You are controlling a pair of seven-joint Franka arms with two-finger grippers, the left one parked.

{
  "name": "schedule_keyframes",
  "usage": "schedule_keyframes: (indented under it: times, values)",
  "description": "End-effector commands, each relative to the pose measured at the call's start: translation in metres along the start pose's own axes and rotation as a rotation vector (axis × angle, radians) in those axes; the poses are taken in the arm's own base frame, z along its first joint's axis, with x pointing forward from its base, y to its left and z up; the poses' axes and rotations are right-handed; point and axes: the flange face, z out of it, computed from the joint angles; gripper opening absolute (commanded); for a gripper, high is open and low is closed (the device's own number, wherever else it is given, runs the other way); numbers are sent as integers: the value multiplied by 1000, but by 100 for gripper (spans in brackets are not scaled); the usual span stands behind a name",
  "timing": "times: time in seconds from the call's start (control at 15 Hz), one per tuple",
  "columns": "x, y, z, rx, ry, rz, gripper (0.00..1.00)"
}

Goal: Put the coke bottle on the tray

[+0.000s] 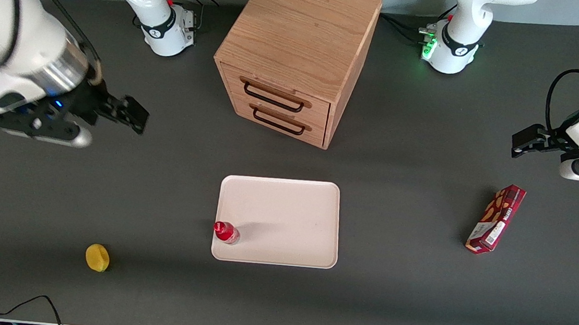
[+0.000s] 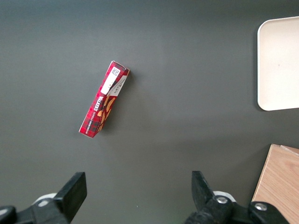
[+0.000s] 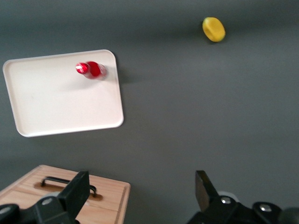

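The coke bottle [image 1: 226,232] stands upright on the tray [image 1: 285,209], at the corner nearest the front camera on the working arm's side; no lettering on it can be read. The gripper [image 1: 134,114] hangs above bare table toward the working arm's end, well apart from the tray, its fingers [image 3: 74,193] spread wide and empty. Toward the parked arm's end lies a dark-red snack box [image 2: 103,103] with a white barcode label, its brand wording illegible, while a yellow lemon [image 1: 97,258] sits nearer the camera than the tray, and a wooden drawer cabinet [image 1: 299,53] stands farther off.
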Motion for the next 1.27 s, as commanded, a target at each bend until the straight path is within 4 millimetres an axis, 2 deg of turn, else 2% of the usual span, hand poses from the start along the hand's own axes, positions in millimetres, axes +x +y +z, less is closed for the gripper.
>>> schedule_keyframes:
  times: [0.0, 0.13, 0.2, 0.27, 0.33, 0.4, 0.53, 0.73, 0.87, 1.2]
  values:
    - [-34, 77, 25, 34, -23, -28, 100]
    - [-60, 123, 66, 44, 17, -56, 100]
    - [-74, 137, 88, 40, 47, -67, 100]
    - [-85, 140, 111, 35, 49, -63, 100]
    - [-93, 141, 126, 33, 55, -62, 100]
    - [-96, 141, 131, 31, 56, -64, 100]
    - [-95, 137, 125, 34, 49, -54, 100]
    - [-81, 134, 96, 40, 6, -19, 100]
    - [-79, 134, 82, 38, -17, -20, 100]
    - [-79, 145, 67, 48, -19, -4, 100]
